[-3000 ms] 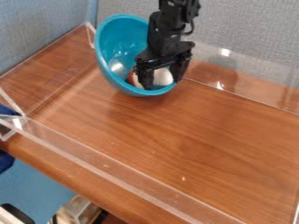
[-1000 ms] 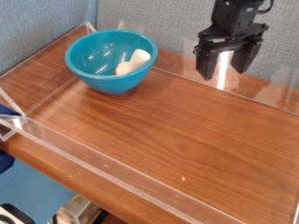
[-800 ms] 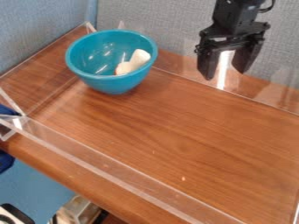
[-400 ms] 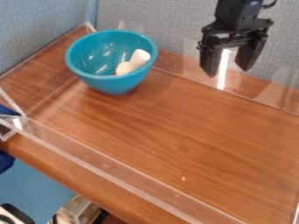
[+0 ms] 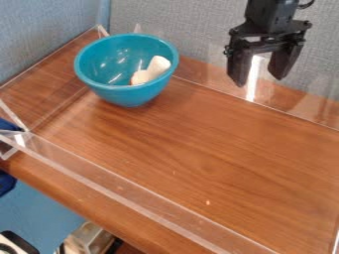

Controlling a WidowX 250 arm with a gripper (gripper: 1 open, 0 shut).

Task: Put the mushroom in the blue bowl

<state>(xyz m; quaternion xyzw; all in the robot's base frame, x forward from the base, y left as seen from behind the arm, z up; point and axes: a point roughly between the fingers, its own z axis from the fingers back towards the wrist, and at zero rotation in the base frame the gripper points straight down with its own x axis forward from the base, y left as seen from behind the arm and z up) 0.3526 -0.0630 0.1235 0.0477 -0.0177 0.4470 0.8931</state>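
Mushroom, toy, its pale stem the part that shows, lies inside the blue bowl, toward the bowl's three o'clock side, tilted against the inner wall. Nearest the camera, at about seven o'clock in the view, part of a light-coloured device with dark parts sits beyond the table's edge, over a blue surface. A dark blue object is cut off by the frame at nine o'clock. The brown wooden table fills the middle, with a clear plastic border along its near side. Farther back, the glossy turquoise bowl stands upright at eleven o'clock. At one o'clock the black gripper hangs with its fingers spread wide, holding nothing, well apart from the bowl, before a grey textured wall.
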